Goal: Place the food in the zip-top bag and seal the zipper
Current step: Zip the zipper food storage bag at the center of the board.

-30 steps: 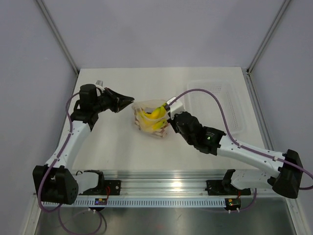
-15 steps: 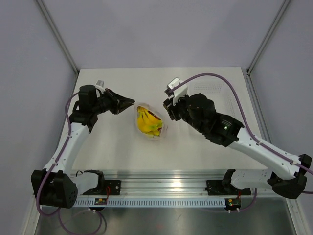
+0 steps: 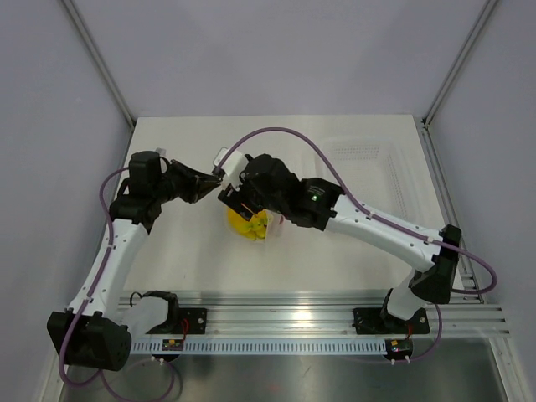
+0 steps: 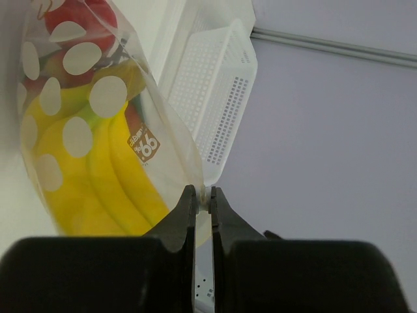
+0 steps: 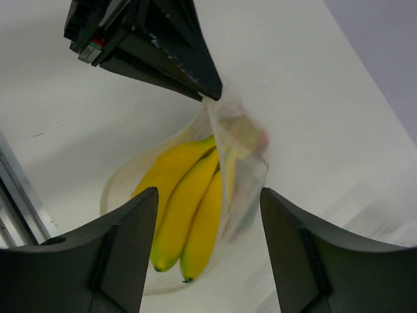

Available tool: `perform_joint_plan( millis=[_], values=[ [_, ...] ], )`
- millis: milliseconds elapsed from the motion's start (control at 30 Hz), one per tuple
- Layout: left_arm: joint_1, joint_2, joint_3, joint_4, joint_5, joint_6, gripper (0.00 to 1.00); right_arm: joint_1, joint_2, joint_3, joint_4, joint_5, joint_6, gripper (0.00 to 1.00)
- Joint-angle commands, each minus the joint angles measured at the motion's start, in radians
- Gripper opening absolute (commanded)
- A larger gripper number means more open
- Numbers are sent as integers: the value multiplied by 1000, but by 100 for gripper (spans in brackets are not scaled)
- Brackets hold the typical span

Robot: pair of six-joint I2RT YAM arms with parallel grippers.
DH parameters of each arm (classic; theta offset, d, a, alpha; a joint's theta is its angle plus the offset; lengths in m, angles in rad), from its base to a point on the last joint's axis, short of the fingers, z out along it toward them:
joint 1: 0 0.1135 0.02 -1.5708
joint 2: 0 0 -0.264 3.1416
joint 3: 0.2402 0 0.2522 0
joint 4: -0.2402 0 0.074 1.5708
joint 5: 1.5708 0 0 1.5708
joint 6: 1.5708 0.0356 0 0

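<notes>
The loading step is judged done: the bananas (image 4: 98, 176) and round red fruit are seen inside the zip-top bag (image 4: 107, 94), which hangs just beyond the left gripper (image 4: 202, 195), whose jaws are clenched on the bag's top edge. The right gripper (image 5: 207, 195) is held released and empty directly above the bag, fingers spread to either side of it. Sealing is judged to be in hand: the zipper, whose state cannot be told, would need pinching just beside the left gripper's jaws and running along the edge away from them.
</notes>
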Motion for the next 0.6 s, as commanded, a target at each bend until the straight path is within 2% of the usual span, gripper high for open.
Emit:
perform_joint_plan(
  millis=[0, 200, 433, 533, 567],
  values=[
    [-2, -40, 70, -45, -63, -25, 0, 50, 57, 123, -41, 74, 88, 73],
    [-2, -54, 74, -54, -81, -43, 0, 90, 102, 115, 15, 80, 169, 76],
    [-2, -86, 74, -70, -121, -68, 0, 118, 200, 183, 24, 198, 179, 76],
    [-2, -92, 74, -70, -124, -74, 0, 129, 243, 207, 35, 270, 186, 74],
    [-2, -95, 74, -71, -126, -75, 0, 132, 261, 214, 38, 293, 183, 71]
  ],
)
